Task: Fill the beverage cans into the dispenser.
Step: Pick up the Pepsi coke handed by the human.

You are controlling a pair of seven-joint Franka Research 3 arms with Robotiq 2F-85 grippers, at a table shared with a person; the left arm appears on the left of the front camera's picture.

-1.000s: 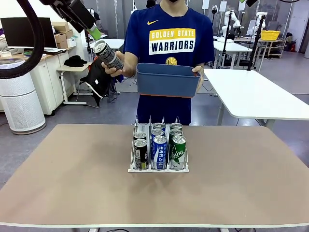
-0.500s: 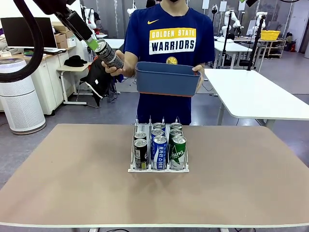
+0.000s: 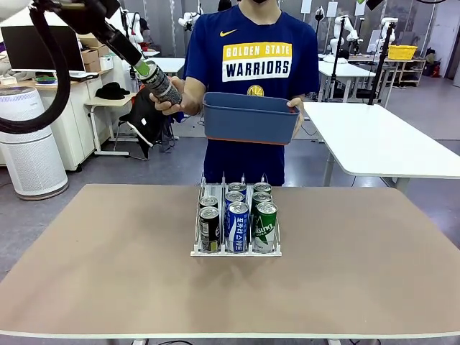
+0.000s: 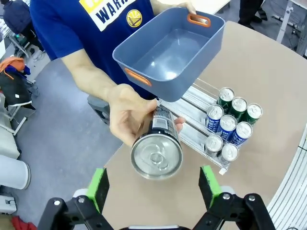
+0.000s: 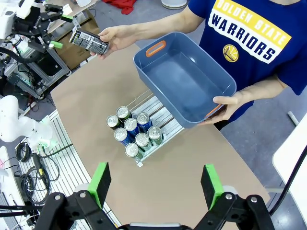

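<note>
Bright, even overhead indoor light falls across the flat tan tabletop (image 3: 108, 273), with soft, faint shadows. Focus is sharp throughout. Both wrist views bow outward towards the edges, most at 3 and 9 o'clock. Mild glare marks the silver top of the black metal drink can (image 4: 157, 156).

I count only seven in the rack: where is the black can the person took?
In the front view, upper left: the black can lies in the person's hand, beside the blue tub, at the open left gripper.

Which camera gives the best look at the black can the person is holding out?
The left wrist view: the black can is close, its silver top facing the camera. In the front view and right wrist view it is small and distant.
</note>
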